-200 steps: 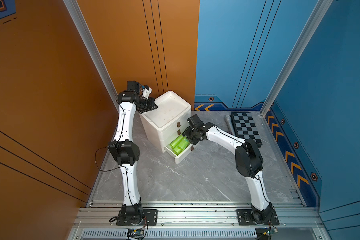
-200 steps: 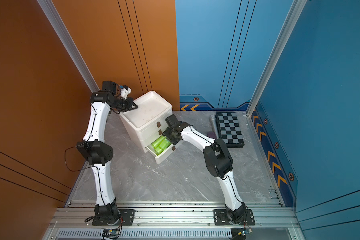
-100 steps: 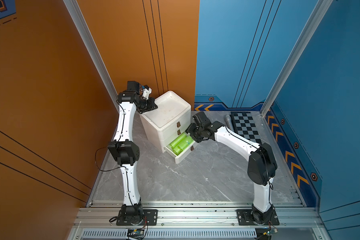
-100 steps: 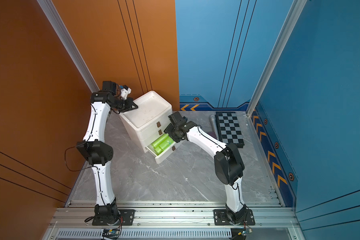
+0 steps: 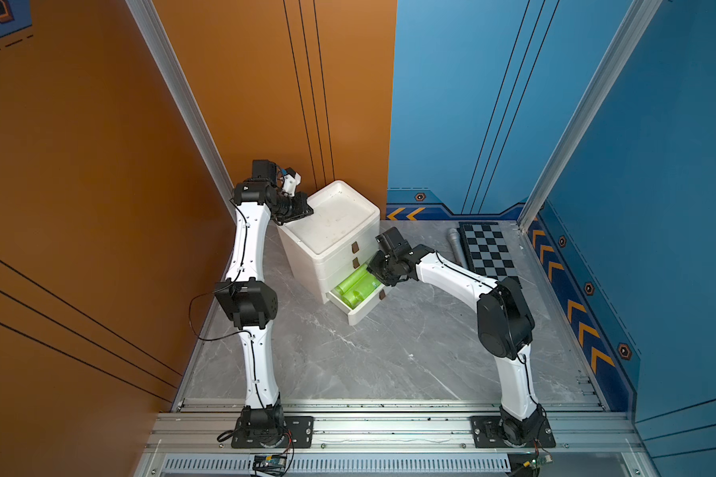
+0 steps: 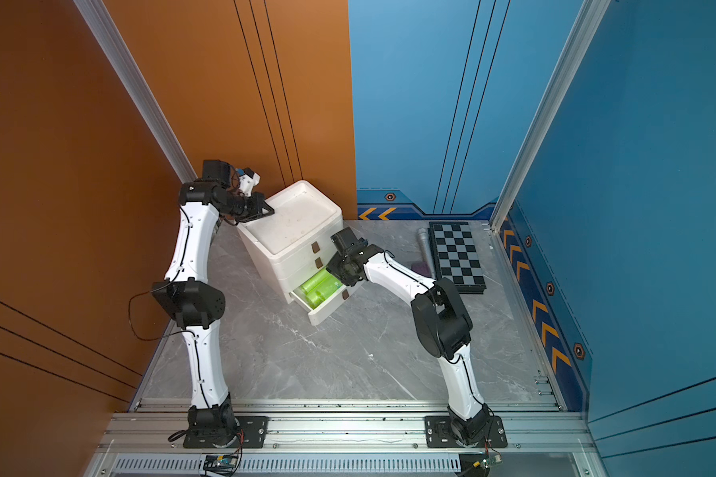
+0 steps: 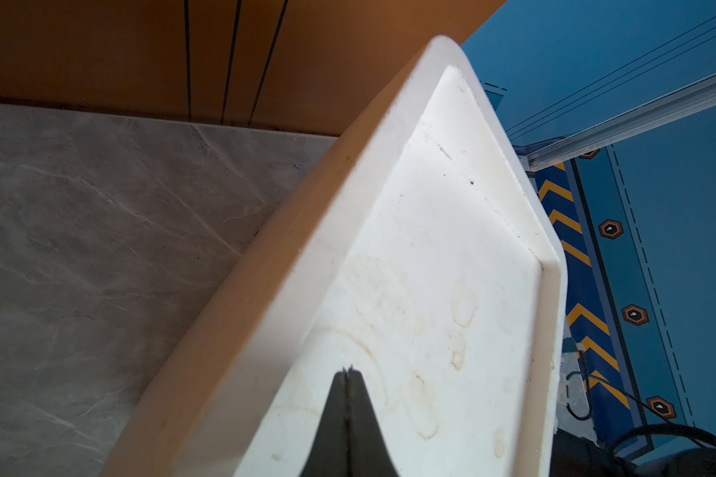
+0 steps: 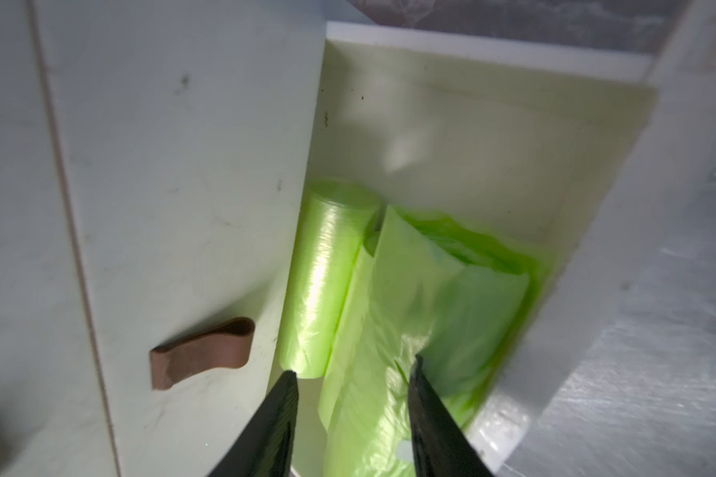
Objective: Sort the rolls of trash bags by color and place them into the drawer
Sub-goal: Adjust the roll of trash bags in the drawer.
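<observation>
Lying in the pulled-out bottom drawer [image 5: 364, 312] of a white plastic three-drawer cabinet [image 5: 331, 225], toward 11 o'clock on the grey marble-patterned bench [image 5: 368, 355]: lime green rolls of glossy plastic trash bags [image 5: 354, 285], at least two, side by side, exact count hard to tell. Running with long axes from 8 o'clock to 2 o'clock in both top views, parallel to the drawer front, ends facing the drawer's side walls. Showing in the right wrist view as one tightly wound roll [image 8: 327, 281] on the cabinet side and, touching it, a looser roll [image 8: 410, 297] with a flap of film coming unwound.

Hovering over the looser roll at the drawer's 2 o'clock end: the right pincer [image 8: 354, 365], jaws standing a middling gap apart, clamping nothing; one tip sitting just at the film, contact impossible to tell.

Hanging low over the 9 o'clock corner of the cabinet's recessed top: the left pincer [image 7: 349, 371], jaws pressed together, gripping nothing.

Sitting closed above the open drawer: two upper drawers, each wearing a small brown tab handle [image 5: 354, 247].

Lying at 2 o'clock on the bench, well apart from the cabinet: a black-and-grey checkered board [image 5: 488, 256], with a grey microphone [image 5: 454, 245] just beside its 9 o'clock edge.
</observation>
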### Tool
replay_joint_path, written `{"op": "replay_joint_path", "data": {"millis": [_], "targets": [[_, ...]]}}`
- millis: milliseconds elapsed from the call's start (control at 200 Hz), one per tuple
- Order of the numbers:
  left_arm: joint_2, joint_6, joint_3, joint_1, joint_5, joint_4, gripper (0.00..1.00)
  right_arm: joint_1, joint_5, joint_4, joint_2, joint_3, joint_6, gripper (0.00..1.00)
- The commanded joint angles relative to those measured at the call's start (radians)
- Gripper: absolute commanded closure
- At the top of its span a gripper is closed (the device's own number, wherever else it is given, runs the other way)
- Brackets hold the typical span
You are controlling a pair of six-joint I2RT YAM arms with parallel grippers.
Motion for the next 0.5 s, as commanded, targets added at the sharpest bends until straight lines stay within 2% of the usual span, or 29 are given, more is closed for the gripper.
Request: {"op": "replay_joint_path", "data": {"millis": [0,260,495], "targets": [[-0.015,-0.018,0.051,-0.001,0.045,-0.019,0.95,-0.003,-0.042,0.008,0.048,0.017,0.003,0.53],[-0.014,-0.039,0.118,0.018,0.024,-0.006,0.95,-0.012,-0.055,0.051,0.041,-0.028,0.006,0.53],[-0.001,-0.087,0.120,0.082,-0.023,0.049,0.94,-0.031,-0.045,0.092,-0.077,-0.087,-0.011,0.53]]}}
